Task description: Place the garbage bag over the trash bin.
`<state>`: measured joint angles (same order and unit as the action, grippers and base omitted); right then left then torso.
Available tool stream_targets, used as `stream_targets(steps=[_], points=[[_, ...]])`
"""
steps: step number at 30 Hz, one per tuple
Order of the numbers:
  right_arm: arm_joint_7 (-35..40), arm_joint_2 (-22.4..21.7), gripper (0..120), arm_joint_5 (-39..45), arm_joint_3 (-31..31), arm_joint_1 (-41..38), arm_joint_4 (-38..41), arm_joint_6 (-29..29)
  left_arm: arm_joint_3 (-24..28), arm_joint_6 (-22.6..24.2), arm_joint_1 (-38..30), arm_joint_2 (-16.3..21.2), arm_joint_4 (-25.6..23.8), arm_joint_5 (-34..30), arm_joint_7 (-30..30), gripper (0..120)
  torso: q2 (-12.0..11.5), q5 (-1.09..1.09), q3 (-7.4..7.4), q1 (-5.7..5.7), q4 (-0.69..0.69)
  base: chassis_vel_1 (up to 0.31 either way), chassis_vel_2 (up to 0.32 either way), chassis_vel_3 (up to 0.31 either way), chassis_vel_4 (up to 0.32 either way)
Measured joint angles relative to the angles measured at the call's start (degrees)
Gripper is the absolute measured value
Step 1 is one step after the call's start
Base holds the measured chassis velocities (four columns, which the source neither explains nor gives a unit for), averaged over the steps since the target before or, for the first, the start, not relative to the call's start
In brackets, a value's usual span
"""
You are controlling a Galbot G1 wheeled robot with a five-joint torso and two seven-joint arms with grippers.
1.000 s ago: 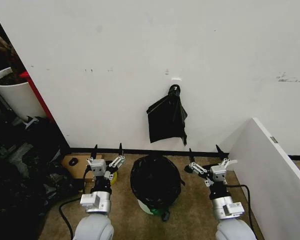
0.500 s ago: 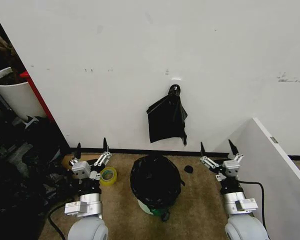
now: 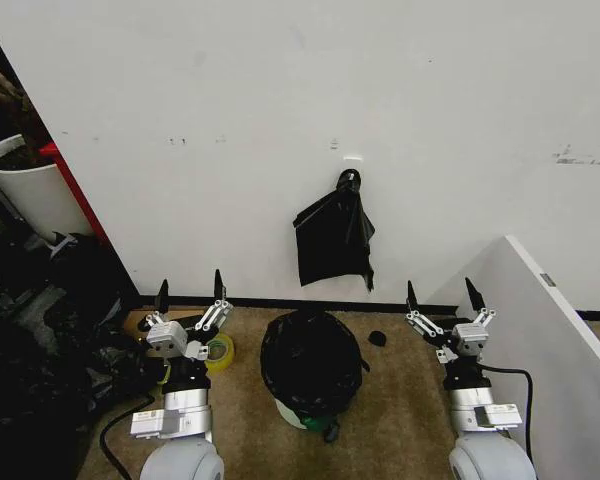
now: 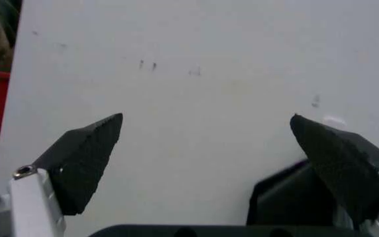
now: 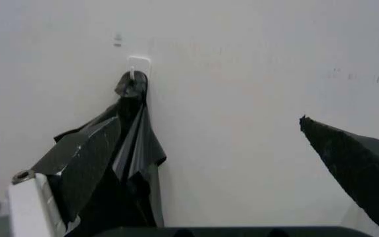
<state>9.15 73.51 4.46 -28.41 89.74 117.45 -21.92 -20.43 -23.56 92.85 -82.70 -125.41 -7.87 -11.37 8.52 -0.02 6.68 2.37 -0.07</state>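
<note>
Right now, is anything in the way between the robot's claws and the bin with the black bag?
Nothing in the way. The left gripper and right gripper hang open either side of the trash bin, already covered by the garbage bag, with only a roll of yellow tape and a small black item on the floor between.

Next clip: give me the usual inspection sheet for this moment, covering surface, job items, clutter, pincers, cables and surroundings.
Surface: tan carpet floor meeting a white wall.
Job items: black garbage bag already draped over the trash bin, whose pale base shows below it.
Clutter: roll of yellow tape and a small black item on the floor; a black bag bundle hangs from a wall hook.
Pincers: left pincer and right pincer both open, empty, raised either side of the bin, not touching it.
Cables: black cable by the left arm; another by the right arm.
Surroundings: white plant pot at left, white panel at right.
</note>
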Motion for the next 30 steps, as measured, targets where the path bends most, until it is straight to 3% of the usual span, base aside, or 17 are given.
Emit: stream_targets(steps=[5,9,14,17,21,26,30], points=[[-1.41,-0.19,100,0.58,-0.15,-1.13,-1.22,-0.02,-0.35,-0.18,0.99,2.73,-0.42,-0.01,0.72,100,0.0,0.01,0.0,0.0,0.0,0.0,0.0,0.0,0.0],[-0.26,-0.17,100,-0.69,-0.1,-1.24,-0.68,2.04,-0.13,2.45,1.21,3.11,-0.76,1.16,-2.84,100,0.0,0.01,0.0,0.0,0.01,0.0,0.0,0.0,0.0],[4.48,0.28,100,-3.19,-1.25,-1.24,-2.29,7.08,0.02,3.56,0.62,3.37,4.99,1.3,-5.37,100,0.0,-0.02,0.0,0.01,0.0,0.0,0.0,0.0,0.0],[4.45,0.65,100,-4.69,-1.91,-1.52,-4.96,5.87,0.11,2.83,0.51,3.45,6.76,-0.3,-5.1,100,0.0,0.0,0.0,0.01,0.0,0.0,0.0,0.0,0.0],[2.44,2.08,100,-7.76,-3.61,-2.08,-11.43,-0.05,0.02,-0.36,-0.03,3.08,10.05,-0.84,-3.22,100,0.0,0.02,0.0,0.01,0.0,0.0,0.0,0.0,0.0],[1.03,2.23,100,-4.06,-3.11,-1.98,-12.76,-1.2,-0.09,-4.14,-1.02,2.69,13.78,-0.81,-0.36,100,0.0,0.0,0.0,0.01,0.0,0.0,0.0,0.0,0.0],[0.63,2.27,100,-3.53,-2.97,-1.92,-12.65,-1.5,-0.01,-4.59,-0.89,2.68,13.77,-1.19,0.94,100,0.0,0.0,0.0,0.0,0.0,0.0,0.0,0.0,0.0]])
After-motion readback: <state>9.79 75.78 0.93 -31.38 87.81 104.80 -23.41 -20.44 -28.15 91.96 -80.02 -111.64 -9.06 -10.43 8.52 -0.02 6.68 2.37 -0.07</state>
